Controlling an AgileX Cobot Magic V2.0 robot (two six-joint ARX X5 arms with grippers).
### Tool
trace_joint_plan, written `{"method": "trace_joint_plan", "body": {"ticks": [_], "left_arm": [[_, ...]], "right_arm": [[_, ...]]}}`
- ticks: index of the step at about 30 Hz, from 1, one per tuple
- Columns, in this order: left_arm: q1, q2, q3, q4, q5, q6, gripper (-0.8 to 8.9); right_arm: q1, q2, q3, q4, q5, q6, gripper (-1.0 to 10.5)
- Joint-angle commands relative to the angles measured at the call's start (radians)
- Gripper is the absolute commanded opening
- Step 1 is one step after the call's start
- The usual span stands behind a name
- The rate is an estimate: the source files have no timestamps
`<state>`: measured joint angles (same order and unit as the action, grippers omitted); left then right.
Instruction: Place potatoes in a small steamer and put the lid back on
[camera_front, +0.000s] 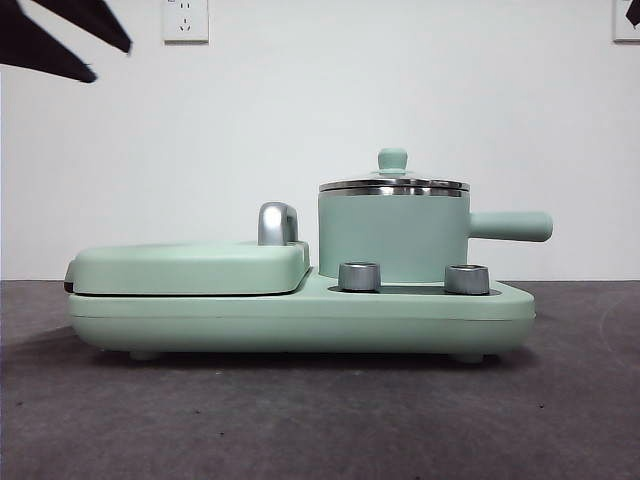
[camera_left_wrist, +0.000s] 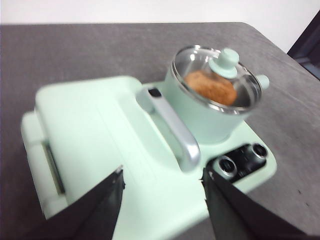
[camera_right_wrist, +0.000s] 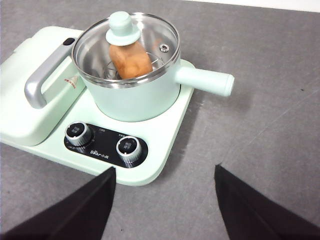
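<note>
The mint-green steamer pot (camera_front: 392, 238) stands on the right half of its mint base, side handle pointing right. The glass lid (camera_front: 393, 183) with its mint knob sits on the pot's rim. The orange-brown potato (camera_right_wrist: 131, 60) lies inside the pot under the lid; it also shows in the left wrist view (camera_left_wrist: 211, 87). My left gripper (camera_left_wrist: 162, 187) is open and empty, high above the griddle side. My right gripper (camera_right_wrist: 165, 180) is open and empty, high above the table in front of the knobs. In the front view only black jaw tips (camera_front: 65, 40) show at the top left corner.
The flat hinged griddle part (camera_front: 190, 268) with a chrome handle (camera_front: 277, 223) takes the left half of the base (camera_front: 300, 320). Two steel knobs (camera_front: 359, 276) sit on the base's front right. Dark grey table (camera_front: 320, 420) all around; a white wall stands behind.
</note>
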<state>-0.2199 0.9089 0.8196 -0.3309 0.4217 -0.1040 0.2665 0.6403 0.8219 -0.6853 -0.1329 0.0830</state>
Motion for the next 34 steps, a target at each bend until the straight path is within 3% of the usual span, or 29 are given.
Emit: {"method": "trace_joint_plan", "body": {"ticks": [1,11,12,13,14,31,34], "left_arm": [[-0.001,-0.056,-0.013,-0.028,0.005,-0.040,2.57],[-0.001,-0.135,-0.013,-0.151,0.005,-0.075,2.43],[-0.001,-0.138,-0.013,-0.151,0.005,-0.074,1.67],[-0.001,-0.139,-0.013,-0.151,0.005,-0.074,-0.19],[-0.001,-0.139,-0.013,-0.146,0.005,-0.077,0.24],[-0.002,-0.141,-0.013,-0.142,0.005,-0.067,0.06],[-0.001,-0.178,-0.021,-0.148,-0.035,0.046,0.06]], "right_arm": [[0.002,0.005,0.005,0.000,-0.014,0.003,3.1],[0.002,0.004,0.005,-0.008,-0.027,0.004,3.1],[0.002,0.003,0.005,-0.004,-0.026,0.004,2.6],[0.002,0.003,0.005,-0.005,-0.027,0.007,0.6],[0.003,0.003,0.005,-0.008,-0.027,-0.002,0.0],[0.005,0.003,0.005,0.009,-0.031,-0.005,0.1],[0.005,0.003,0.005,0.009,-0.030,-0.005,0.1]]}}
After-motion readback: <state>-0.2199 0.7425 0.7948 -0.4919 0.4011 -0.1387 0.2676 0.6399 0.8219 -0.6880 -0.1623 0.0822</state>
